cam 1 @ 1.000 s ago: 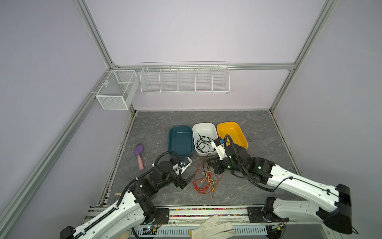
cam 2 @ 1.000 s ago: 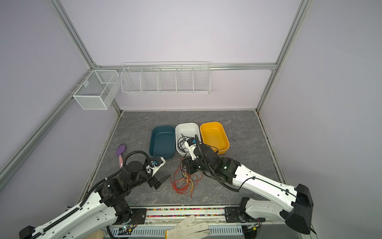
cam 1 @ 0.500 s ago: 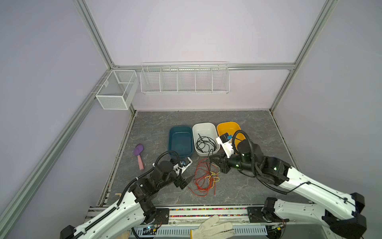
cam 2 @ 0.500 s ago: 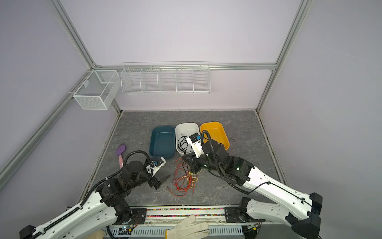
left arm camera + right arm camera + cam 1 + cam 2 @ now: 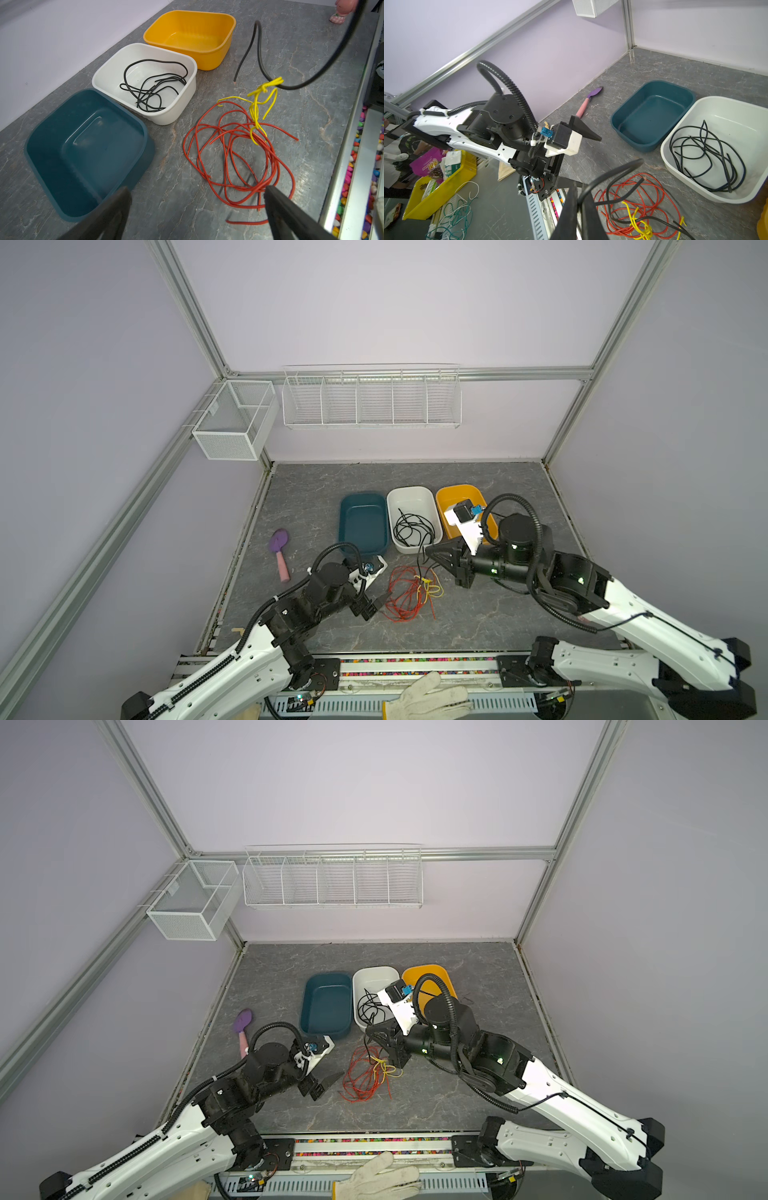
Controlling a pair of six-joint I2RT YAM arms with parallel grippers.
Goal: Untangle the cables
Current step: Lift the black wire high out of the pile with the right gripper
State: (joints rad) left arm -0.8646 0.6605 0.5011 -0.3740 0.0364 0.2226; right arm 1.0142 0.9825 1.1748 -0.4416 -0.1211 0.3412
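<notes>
left gripper [image 5: 376,606], jaws wide apart, red cables [image 5: 401,593] heaped at its 3 o'clock. right gripper [image 5: 434,558], heap's 2 o'clock, clamped on raised black cable [image 5: 259,45], yellow cable [image 5: 268,85] knotted round it. beyond, 12 o'clock, white tub [image 5: 178,108] holds black cables [image 5: 149,91].

"100" on purple packet [image 5: 430,164]

Red cable [image 5: 239,149], yellow cable [image 5: 266,87], black cables [image 5: 148,96]; teal tub [image 5: 83,145], white tub [image 5: 182,104], orange tub [image 5: 187,39]; grey veined tabletop [image 5: 311,62].
</notes>
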